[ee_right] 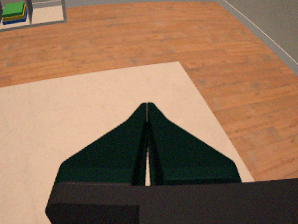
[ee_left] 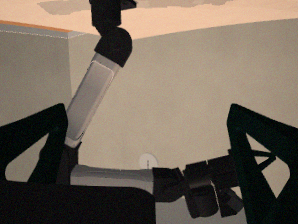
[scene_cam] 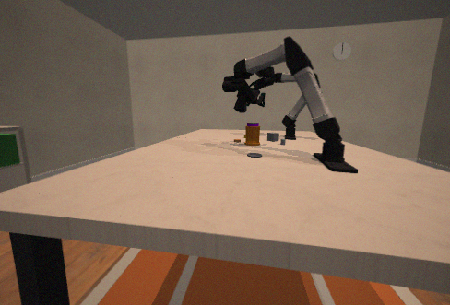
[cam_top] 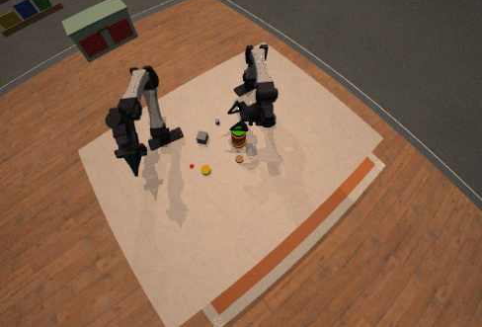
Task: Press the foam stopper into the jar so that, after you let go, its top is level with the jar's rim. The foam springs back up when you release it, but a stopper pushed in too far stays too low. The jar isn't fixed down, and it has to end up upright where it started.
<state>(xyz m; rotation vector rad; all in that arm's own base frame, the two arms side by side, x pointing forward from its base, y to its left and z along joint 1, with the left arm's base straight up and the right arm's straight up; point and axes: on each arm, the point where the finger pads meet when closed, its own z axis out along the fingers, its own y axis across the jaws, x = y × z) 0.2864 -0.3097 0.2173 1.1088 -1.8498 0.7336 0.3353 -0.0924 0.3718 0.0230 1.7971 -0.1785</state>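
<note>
The orange jar (cam_top: 238, 140) (scene_cam: 253, 136) stands upright on the table. The foam stopper (cam_top: 239, 132) (scene_cam: 253, 124) sits in its mouth, with a green top and a purple band showing above the rim. My left gripper (cam_top: 229, 121) (scene_cam: 263, 99) (ee_left: 147, 112) is open and empty, high above the table near the jar; in the top view one finger covers part of the stopper's top. My right gripper (cam_top: 136, 174) (ee_right: 147, 112) is shut and empty, raised well away from the jar. Neither wrist view shows the jar.
A grey block (cam_top: 202, 137) (scene_cam: 273, 136) and a small grey piece (cam_top: 217, 122) (scene_cam: 283, 142) lie near the jar. An orange-brown disc (cam_top: 239, 159) (scene_cam: 237, 141), a yellow disc (cam_top: 205, 169) and a red dot (cam_top: 192, 166) lie around it. A dark flat disc (scene_cam: 254, 155) lies before the jar.
</note>
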